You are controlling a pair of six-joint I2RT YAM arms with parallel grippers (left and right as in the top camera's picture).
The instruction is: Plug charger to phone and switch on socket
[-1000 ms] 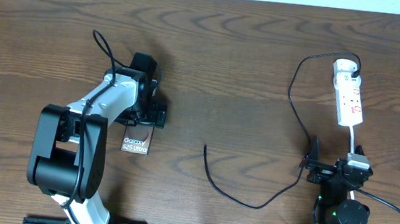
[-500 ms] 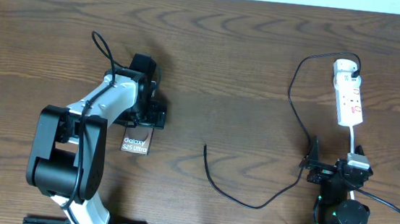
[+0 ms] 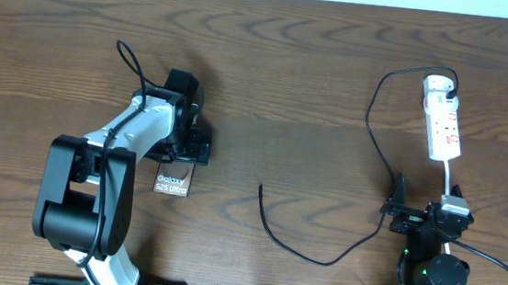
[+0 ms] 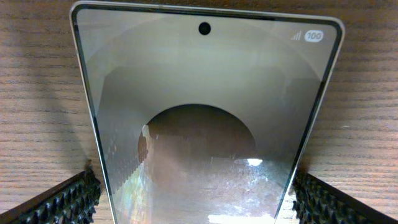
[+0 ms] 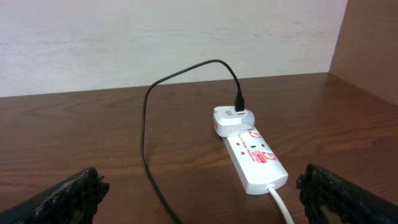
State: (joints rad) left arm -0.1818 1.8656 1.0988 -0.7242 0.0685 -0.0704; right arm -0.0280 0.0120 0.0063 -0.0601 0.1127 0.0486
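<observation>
Straddling the phone (image 4: 205, 93), the left pincer (image 4: 198, 190) sits open around its two long edges at the left of the surface (image 3: 314, 92). The right pincer (image 5: 200, 186) sits spread and empty, near right. The charger (image 3: 318, 257) has its adapter plugged into the socket (image 3: 443, 130) at far right, with its loose tip lying mid-surface.

The worktop (image 3: 314, 92) is finished in dark brown wood grain. The phone (image 3: 175, 184) is coloured dark brown and lettered in white. The socket (image 3: 443, 127) is white, marked with red. The charger (image 5: 143, 124) is made up of black cable and a white adapter. The left fingers (image 4: 62, 202) are black and ridged.
</observation>
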